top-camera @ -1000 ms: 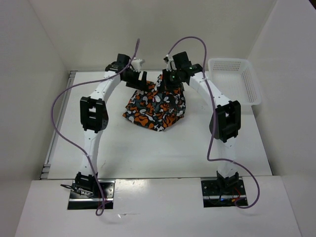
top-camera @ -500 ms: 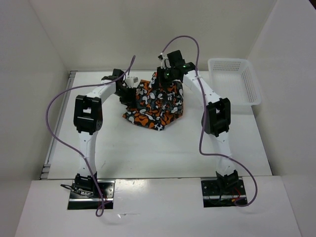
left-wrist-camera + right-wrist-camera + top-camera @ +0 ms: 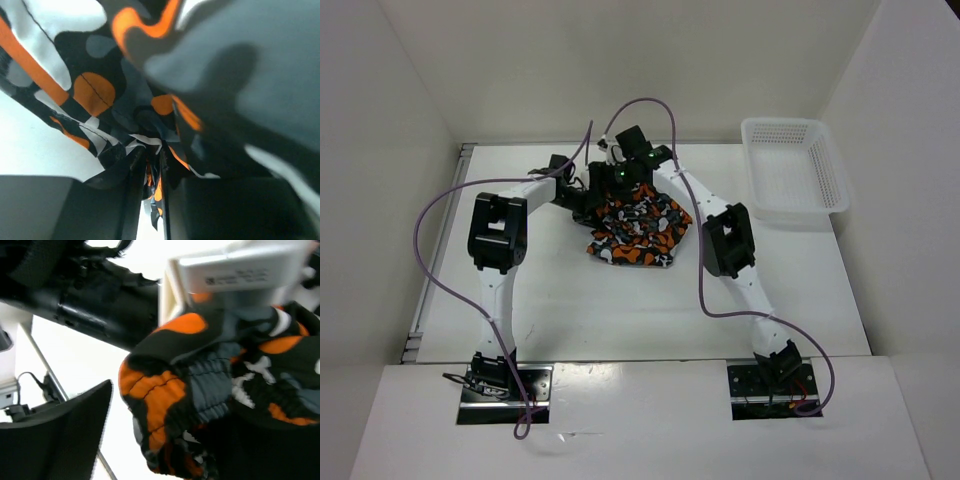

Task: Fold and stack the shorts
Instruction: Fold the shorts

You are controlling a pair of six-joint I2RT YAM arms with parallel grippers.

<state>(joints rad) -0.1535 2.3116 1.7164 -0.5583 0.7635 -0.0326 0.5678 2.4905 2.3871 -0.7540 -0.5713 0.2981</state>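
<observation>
Soft cloth blotched in orange, black, grey and white: the shorts (image 3: pixel 640 230) lie in a loose, rumpled heap on the table (image 3: pixel 570 300), towards its far side and somewhat left of centre, well apart from the white mesh basket (image 3: pixel 820 135) at the far right. Both arms reach inward and meet over the far-left edge of the heap. The left tool (image 3: pixel 151 192) has its jaws drawn close together, and the left wrist view shows a thin fold of the printed cloth pinched in the narrow gap between them, so it has hold of the shorts. The right tool (image 3: pixel 615 188) stands open: in the right wrist view one finger (image 3: pixel 70 440) is clear of the cloth with bare table showing between, while a gathered, ribbed part of the shorts, probably the waistband, bulges beside it and hides the other finger; nothing appears clamped there. The step in hand is judged to be the gathering and re-gripping of the garment ahead of the first fold, with the grip passing to the left tool; no flat, squared fold is visible, so the task is at an early stage. The next move calls for the right tool to find a second corner or the waistband edge, so that the two tools can spread the cloth flat before folding it over.
</observation>
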